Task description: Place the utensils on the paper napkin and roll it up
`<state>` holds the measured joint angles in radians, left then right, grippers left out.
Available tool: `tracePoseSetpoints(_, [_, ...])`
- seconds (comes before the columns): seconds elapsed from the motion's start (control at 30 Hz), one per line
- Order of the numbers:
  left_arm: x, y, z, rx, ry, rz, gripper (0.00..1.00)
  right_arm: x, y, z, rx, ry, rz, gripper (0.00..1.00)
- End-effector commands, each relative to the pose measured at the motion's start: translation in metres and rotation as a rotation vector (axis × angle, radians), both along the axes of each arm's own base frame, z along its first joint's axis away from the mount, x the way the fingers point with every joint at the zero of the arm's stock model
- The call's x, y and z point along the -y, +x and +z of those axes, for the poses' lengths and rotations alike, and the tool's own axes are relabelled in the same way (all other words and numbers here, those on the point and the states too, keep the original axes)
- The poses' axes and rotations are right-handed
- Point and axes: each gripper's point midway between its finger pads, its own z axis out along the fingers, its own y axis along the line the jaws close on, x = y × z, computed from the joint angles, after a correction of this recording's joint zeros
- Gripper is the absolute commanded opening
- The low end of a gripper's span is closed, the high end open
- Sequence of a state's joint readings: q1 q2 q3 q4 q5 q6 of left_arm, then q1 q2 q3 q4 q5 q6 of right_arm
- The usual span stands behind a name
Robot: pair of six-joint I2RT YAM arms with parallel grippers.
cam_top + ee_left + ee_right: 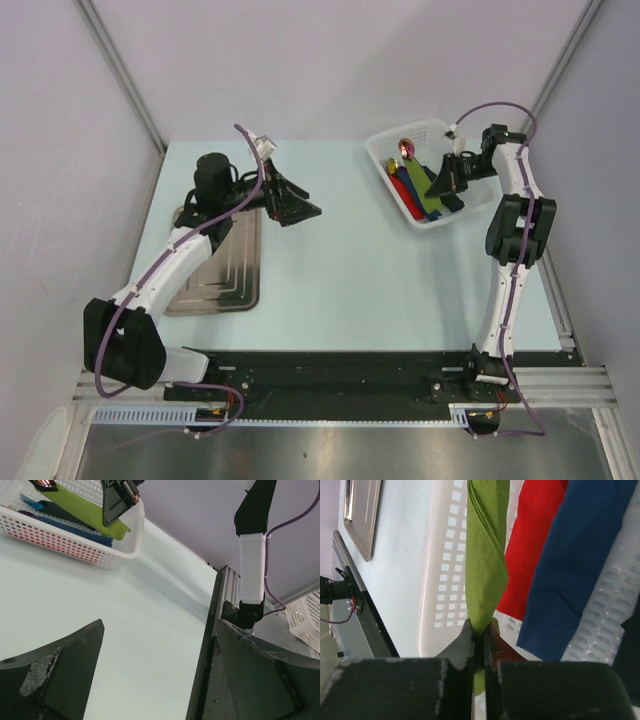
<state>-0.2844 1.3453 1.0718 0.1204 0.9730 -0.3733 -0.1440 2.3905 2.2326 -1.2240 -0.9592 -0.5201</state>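
Pale table [350, 280], folded olive paper napkin [487, 555] pinched by right fingers [463, 644], left fingers [65, 672] wide

Tip of paper napkin [487, 555] — within right hand [479, 630]

paper napkin [487, 555]: olive-green, folded, in basket [445, 580], pinched in right pincer [479, 628] | utensils [31, 502]: same basket

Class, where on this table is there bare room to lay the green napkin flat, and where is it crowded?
The widest free patch of table lies between the metal tray and the basket, toward the near edge. Crowded: the basket, where the right gripper pinches the paper napkin, and beside the left gripper.
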Motion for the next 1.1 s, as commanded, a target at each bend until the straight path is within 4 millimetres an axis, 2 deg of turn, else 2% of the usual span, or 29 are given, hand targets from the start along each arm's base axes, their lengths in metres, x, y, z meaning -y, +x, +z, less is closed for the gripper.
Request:
tracePoseSetpoints(0.0, [0.002,0.003,0.005,0.016,-0.009,-0.018,0.99,-0.022,-0.001,0.013,0.039,0.051,0.071,0.00])
tracePoseSetpoints(0.17, [0.004,0.006,0.005,0.004,-0.018,-0.021,0.99,-0.027,0.002,-0.004,0.008,0.057,0.080,0.00])
tracePoseSetpoints(0.43, [0.008,0.009,-0.004,-0.041,-0.025,-0.032,0.99,-0.041,0.006,-0.020,0.001,0.055,0.116,0.00])
tracePoseSetpoints(0.97, [0.009,0.016,-0.012,-0.079,0.000,-0.034,0.99,-0.028,0.024,-0.065,-0.057,-0.011,0.039,0.00])
tracePoseSetpoints(1.07, [0.009,0.017,-0.012,-0.084,0.003,-0.037,0.99,-0.024,0.028,-0.069,-0.070,-0.012,0.013,0.07])
